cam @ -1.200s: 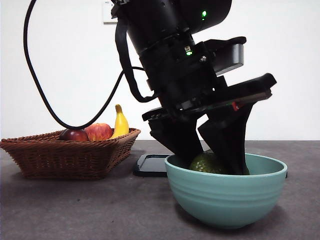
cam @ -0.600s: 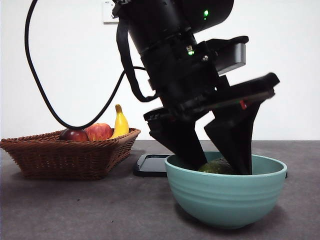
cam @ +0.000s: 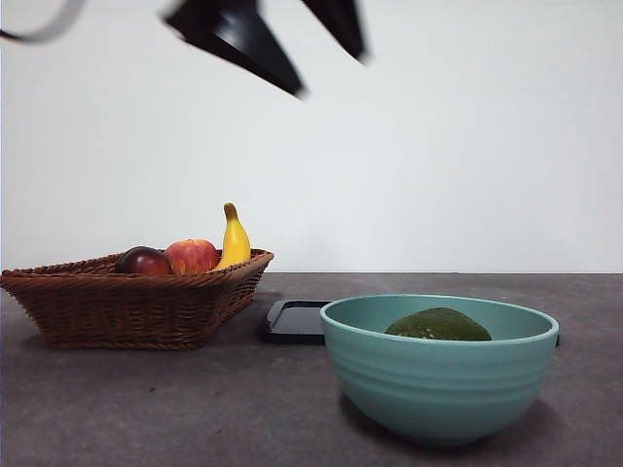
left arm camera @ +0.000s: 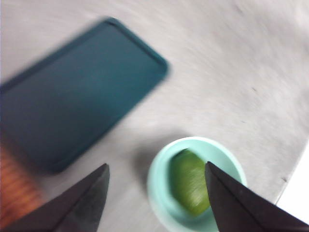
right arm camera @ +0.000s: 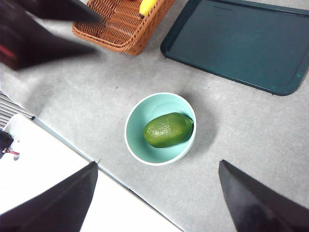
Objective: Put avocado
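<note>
Front view, avocado [cam: 438,325] in bowl [cam: 438,384], left hand [cam: 282,44] high above

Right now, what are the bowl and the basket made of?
The bowl looks like glazed ceramic, though it could be plastic: smooth pale teal with soft ridges and a faint sheen. The basket looks like woven wicker: brown strands cross in a visible weave. The avocado in the bowl has dull, pebbly green skin.
</note>
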{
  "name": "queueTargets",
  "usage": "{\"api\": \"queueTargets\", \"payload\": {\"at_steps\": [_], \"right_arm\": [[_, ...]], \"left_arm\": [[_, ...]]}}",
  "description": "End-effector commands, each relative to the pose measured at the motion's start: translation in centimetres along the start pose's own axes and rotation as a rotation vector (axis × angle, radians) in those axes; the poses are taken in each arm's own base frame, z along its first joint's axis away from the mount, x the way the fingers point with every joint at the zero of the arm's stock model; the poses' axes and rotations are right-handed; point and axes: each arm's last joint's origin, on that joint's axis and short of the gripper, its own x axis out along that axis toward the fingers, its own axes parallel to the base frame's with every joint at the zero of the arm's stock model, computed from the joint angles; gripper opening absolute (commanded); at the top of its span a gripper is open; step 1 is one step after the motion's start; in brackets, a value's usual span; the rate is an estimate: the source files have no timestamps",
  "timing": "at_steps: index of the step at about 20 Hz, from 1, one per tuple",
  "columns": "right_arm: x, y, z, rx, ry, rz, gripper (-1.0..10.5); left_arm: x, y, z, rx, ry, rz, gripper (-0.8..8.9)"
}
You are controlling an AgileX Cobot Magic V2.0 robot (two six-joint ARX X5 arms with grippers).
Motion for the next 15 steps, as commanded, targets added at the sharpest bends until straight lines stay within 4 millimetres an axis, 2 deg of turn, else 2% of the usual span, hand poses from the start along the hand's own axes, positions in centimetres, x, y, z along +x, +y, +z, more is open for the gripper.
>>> {"api": "queueTargets", "payload": {"at_steps": [1, 4, 8, 11, 15], "right_arm": [[0.2, 0.0, 0.7, -0.011, 0.004, 0.004, 4.0], [1.2, -0.4, 1.5, 0.003, 0.05, 0.001, 4.0], [3.3, -1.3, 2.9, 0.013, 0.104, -0.002, 4.0], [5.1, -1.9, 3.6, 0.016, 0.175, 0.001, 4.0], [7.8, -2.5, 4.2, -0.009, 0.282, -0.051, 4.0]], "left_arm": [[-3.3, 1.1, -0.2, -0.033, -0.007, 0.042, 3.21], [-7.7, 2.2, -1.7, -0.061, 0.005, 0.055, 3.21], [-12.0, 1.5, -3.5, -0.076, -0.021, -0.081, 3.2], [-13.8, 0.9, -4.8, -0.063, 0.002, -0.166, 3.2], [-14.3, 0.8, -6.1, -0.052, 0.093, -0.167, 3.2]]}}
